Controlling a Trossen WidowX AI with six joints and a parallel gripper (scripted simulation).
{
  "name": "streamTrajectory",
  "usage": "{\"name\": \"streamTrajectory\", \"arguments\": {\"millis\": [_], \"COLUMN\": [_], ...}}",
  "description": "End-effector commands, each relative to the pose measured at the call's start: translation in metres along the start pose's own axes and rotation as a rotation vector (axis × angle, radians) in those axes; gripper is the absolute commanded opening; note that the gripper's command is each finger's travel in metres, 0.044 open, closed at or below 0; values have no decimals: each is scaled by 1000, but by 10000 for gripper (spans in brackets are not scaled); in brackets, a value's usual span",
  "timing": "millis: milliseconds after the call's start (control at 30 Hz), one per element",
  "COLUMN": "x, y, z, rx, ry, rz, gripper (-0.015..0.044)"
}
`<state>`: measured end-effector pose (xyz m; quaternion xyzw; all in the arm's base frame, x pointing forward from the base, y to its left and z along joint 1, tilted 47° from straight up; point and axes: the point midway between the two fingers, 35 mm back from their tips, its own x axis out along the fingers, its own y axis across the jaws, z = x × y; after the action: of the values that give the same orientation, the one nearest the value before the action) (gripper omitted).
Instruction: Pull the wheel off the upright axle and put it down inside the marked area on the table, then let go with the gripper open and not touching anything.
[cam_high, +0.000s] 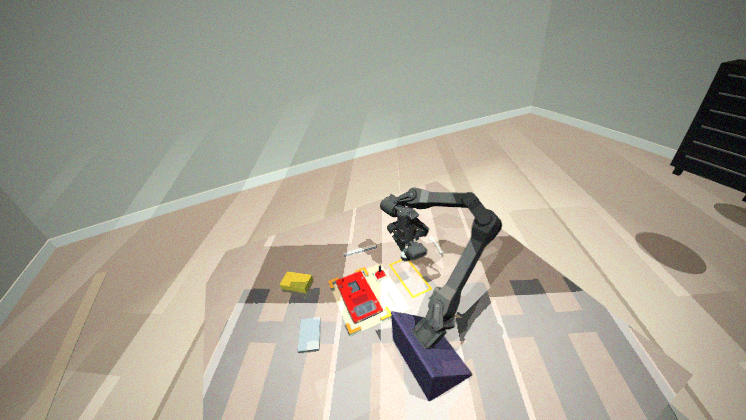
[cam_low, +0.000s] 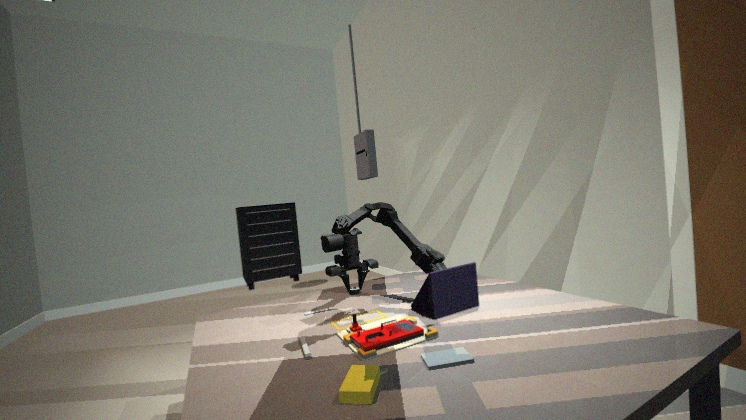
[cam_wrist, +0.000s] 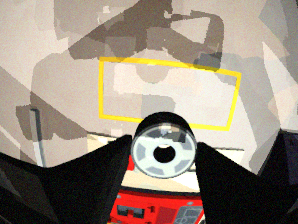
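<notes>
My gripper (cam_high: 409, 254) (cam_low: 354, 288) (cam_wrist: 164, 145) is shut on the wheel, a grey spoked disc (cam_low: 354, 292) (cam_wrist: 164, 169) with a dark hub hole and a black tyre. It holds the wheel in the air, clear of the axle. The upright axle (cam_high: 380, 268) (cam_low: 354, 319) stands bare on its small red base, a dark post; in the wrist view it is hidden. The marked area is a yellow rectangle outline (cam_high: 422, 292) (cam_low: 378, 312) (cam_wrist: 101, 87) on the table. In the wrist view the wheel overlaps its near edge.
A red panel (cam_high: 360, 298) (cam_low: 388, 336) lies on a cream board beside the axle. A yellow block (cam_high: 295, 282) (cam_low: 359, 384), a pale blue slab (cam_high: 309, 333) (cam_low: 447, 357) and two thin pale bars lie around it. A purple wedge (cam_high: 430, 360) (cam_low: 453, 292) stands at the arm's base.
</notes>
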<state>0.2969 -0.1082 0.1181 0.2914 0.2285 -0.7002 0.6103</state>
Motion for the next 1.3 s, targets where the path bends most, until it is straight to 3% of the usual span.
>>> {"name": "streamTrajectory", "arguments": {"millis": [0, 433, 933, 1100, 1267], "x": [1, 25, 101, 105, 101], "y": [-8, -8, -9, -9, -8], "z": [8, 8, 10, 10, 12], "rx": [-8, -8, -8, -8, 3], "ry": [-5, -5, -9, -10, -11], "rz": [-4, -4, -3, -3, -4], "gripper": [0, 0, 0, 0, 131]}}
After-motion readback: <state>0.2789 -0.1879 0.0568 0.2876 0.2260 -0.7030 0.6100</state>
